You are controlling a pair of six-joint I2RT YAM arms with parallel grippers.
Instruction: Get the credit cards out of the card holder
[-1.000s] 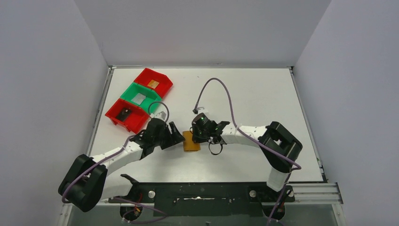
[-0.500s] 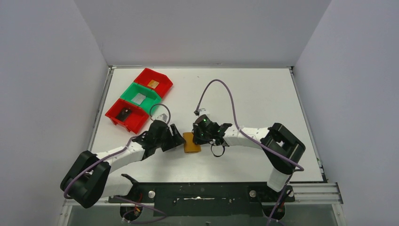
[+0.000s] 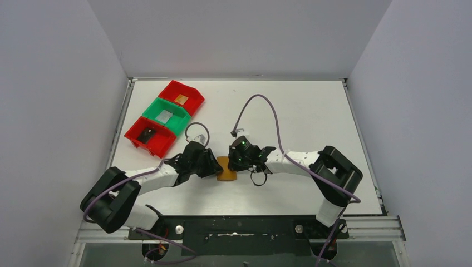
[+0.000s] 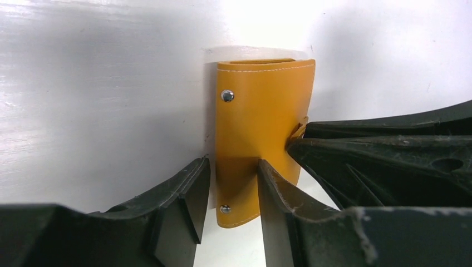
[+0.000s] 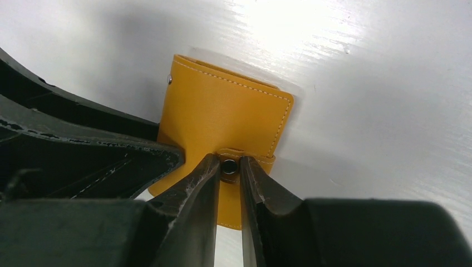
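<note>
The tan-yellow card holder (image 3: pixel 226 168) lies folded shut on the table between both arms. My right gripper (image 5: pixel 228 162) is shut on its snap tab (image 5: pixel 229 167), one finger on each side of the stud. My left gripper (image 4: pixel 231 164) straddles the holder's riveted left edge (image 4: pixel 222 139). One of its fingers rests on the table beside the holder and the other on the cover, with a thin gap showing. The credit cards lie apart in the bins: an orange one (image 3: pixel 180 99), a grey one (image 3: pixel 163 117) and a dark one (image 3: pixel 147 134).
Three bins stand in a diagonal row at the back left: a far red bin (image 3: pixel 192 94), a green bin (image 3: pixel 175 109) and a near red bin (image 3: pixel 161 143). Purple cables (image 3: pixel 267 108) arc over the right arm. Walls close in the table (image 3: pixel 311 111) on three sides.
My left arm has slid right up to the holder and its jaws have narrowed around the holder's edge. The right gripper has stayed on the tab, shifting slightly.
</note>
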